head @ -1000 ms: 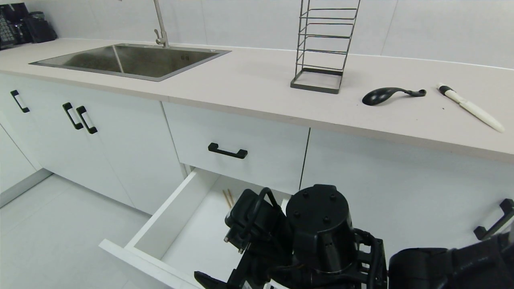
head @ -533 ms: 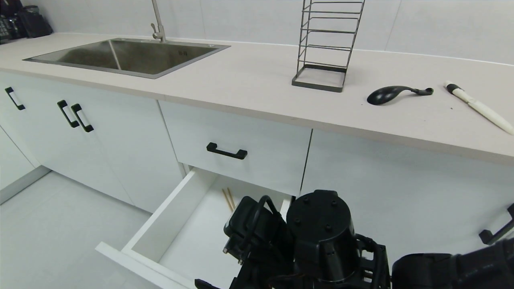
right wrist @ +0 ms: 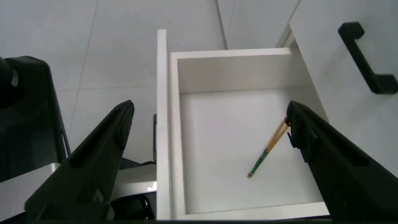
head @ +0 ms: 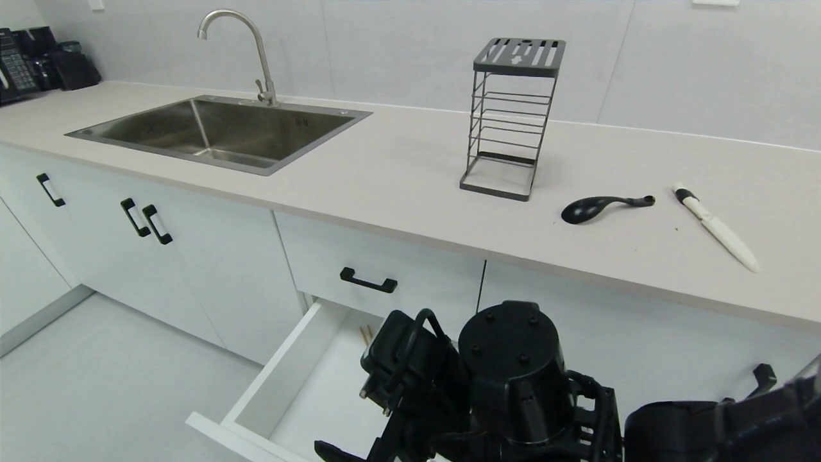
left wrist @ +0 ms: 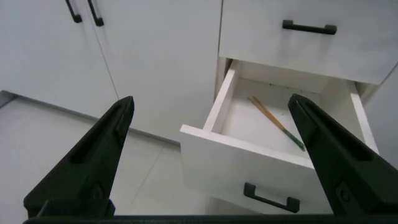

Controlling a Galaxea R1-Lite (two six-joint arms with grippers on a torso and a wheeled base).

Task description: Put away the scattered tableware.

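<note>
Black plastic spoon (head: 590, 206) and white knife (head: 713, 226) were seen lying on the pale bench (head: 397, 167), well above the left gripper (left wrist: 211, 102) and right gripper (right wrist: 210, 107), both spread wide and empty. Light, stiff, slippery handling was judged; mid-handle holds were advised.

Countertop (head: 397, 167) bears a wire rack (head: 511, 119), black spoon (head: 588, 209), white knife (head: 712, 226).

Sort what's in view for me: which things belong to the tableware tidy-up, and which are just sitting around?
Part of the job: black spoon and white knife, both loose on the counter; chopsticks lying in the open drawer.

Just lying about: wire rack, sink, faucet, dark devices at the counter's far left end.
</note>
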